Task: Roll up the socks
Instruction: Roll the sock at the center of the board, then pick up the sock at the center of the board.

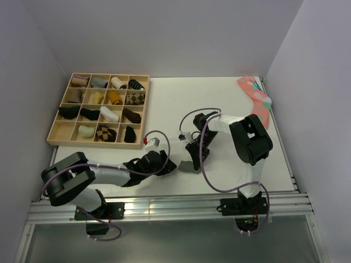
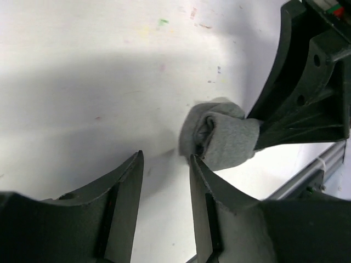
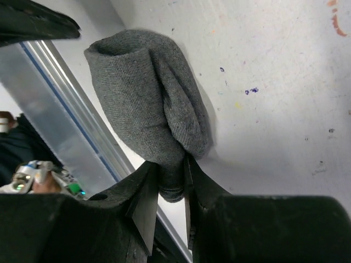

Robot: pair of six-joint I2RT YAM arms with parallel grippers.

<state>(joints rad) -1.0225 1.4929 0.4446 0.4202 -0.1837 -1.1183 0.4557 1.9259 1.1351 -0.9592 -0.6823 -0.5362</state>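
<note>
Two arms work over one white table (image 1: 164, 104). At your far left, a wooden compartment tray (image 1: 82, 144) sits toward the back-left corner of the table, and most of its compartments hold assorted sock rolls (image 1: 109, 114).

Nearer you, the left arm reaches in low from the near-left edge toward the middle of the table. Check the left gripper (image 2: 164, 164): its jaws stand partly apart, with only bare table between them, and they hold nothing. The tip of one of its fingers (image 2: 205, 181) lies just beside the grey sock roll (image 2: 222, 137). You cannot tell from these views whether the two touch.

Locate the grey sock roll near the middle of the table, toward the front edge, between the two grippers. It is wound into a compact bundle that rests on the table surface, with one open, tucked end visible in the right wrist view.

Move right to the right gripper (image 3: 170, 170). Its jaws are nearly closed and pinch one end of the grey sock roll, and fabric fills the narrow gap between them. The right arm arches over from its base at the near edge.

At your far right, a salmon-pink sock (image 1: 255, 98) with coloured dots lies flat at the back-right corner, well apart from both grippers.
</note>
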